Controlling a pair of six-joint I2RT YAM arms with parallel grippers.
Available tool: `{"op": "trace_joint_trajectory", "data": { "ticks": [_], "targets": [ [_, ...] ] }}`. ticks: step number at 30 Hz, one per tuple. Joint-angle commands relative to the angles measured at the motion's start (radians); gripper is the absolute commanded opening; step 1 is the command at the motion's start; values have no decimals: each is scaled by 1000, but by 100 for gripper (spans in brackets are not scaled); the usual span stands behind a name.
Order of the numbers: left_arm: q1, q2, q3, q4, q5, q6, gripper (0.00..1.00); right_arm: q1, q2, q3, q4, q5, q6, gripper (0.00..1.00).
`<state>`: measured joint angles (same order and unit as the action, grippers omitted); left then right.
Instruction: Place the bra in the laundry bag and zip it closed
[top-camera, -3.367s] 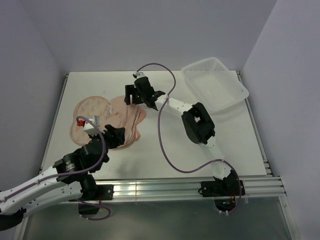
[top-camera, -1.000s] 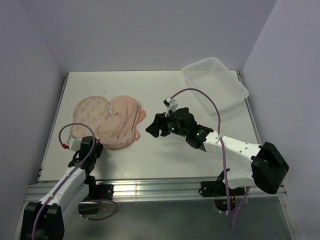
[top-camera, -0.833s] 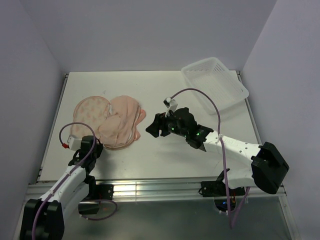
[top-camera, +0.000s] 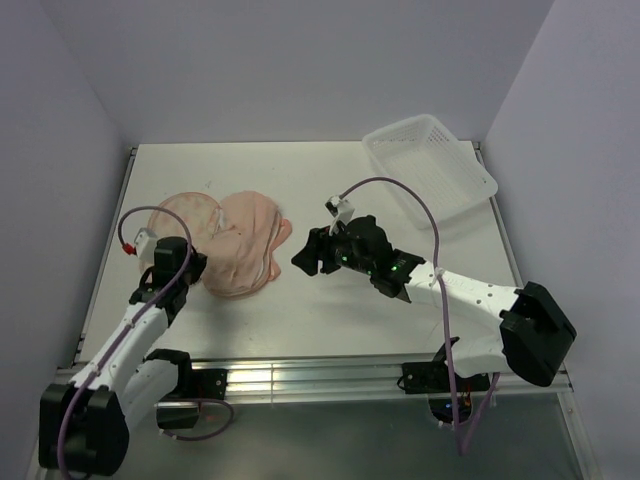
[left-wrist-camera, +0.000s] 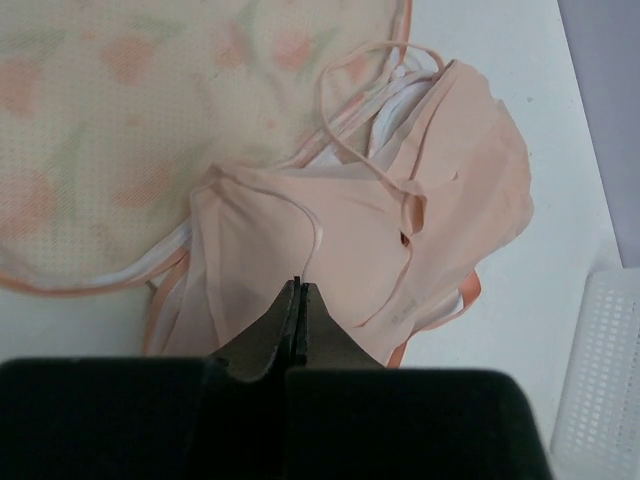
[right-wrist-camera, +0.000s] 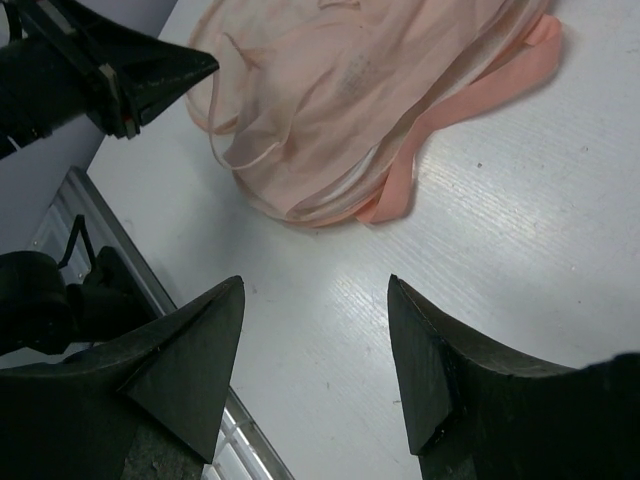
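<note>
The pale peach bra (top-camera: 245, 240) lies bunched on the table, partly over the cream orange-print laundry bag (top-camera: 185, 212), which shows behind it at the left. In the left wrist view the bag (left-wrist-camera: 120, 130) fills the upper left and the bra (left-wrist-camera: 400, 230) spreads to the right. My left gripper (left-wrist-camera: 298, 287) is shut, with a thin strap of the bra running up from its tips. It sits at the bra's near-left edge (top-camera: 187, 266). My right gripper (right-wrist-camera: 316, 282) hangs open over bare table just right of the bra (right-wrist-camera: 340, 90), holding nothing.
A white lattice basket (top-camera: 430, 165) stands at the back right, and its corner shows in the left wrist view (left-wrist-camera: 610, 360). The bra's pink edge band (right-wrist-camera: 470, 90) sticks out at its right. The table's metal front rail (top-camera: 300, 378) runs along the near edge.
My left gripper has come down to the bra and has shut on its strap. The bra has stayed where it was. The right arm has moved up and away from the bra.
</note>
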<state>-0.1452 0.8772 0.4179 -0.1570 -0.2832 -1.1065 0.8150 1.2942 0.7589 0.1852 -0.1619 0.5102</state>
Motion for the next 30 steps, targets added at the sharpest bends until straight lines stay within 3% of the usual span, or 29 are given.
{"op": "trace_joint_trajectory", "data": {
  "ticks": [1, 7, 12, 15, 24, 27, 30],
  "targets": [
    [4, 92, 87, 118, 15, 71, 0, 12, 16, 26, 11, 12, -16, 66],
    [4, 298, 182, 200, 24, 122, 1, 16, 22, 31, 8, 18, -24, 66],
    [4, 439, 246, 224, 42, 171, 28, 16, 24, 33, 5, 21, -29, 66],
    [4, 508, 294, 224, 32, 198, 31, 16, 22, 31, 7, 16, -29, 66],
    [45, 626, 452, 247, 71, 278, 33, 18, 7, 22, 13, 12, -27, 66],
    [76, 716, 567, 220, 140, 423, 21, 19, 14, 19, 23, 2, -22, 66],
    [99, 816, 660, 179, 202, 523, 18, 19, 10, 16, 28, -2, -21, 66]
  ]
}}
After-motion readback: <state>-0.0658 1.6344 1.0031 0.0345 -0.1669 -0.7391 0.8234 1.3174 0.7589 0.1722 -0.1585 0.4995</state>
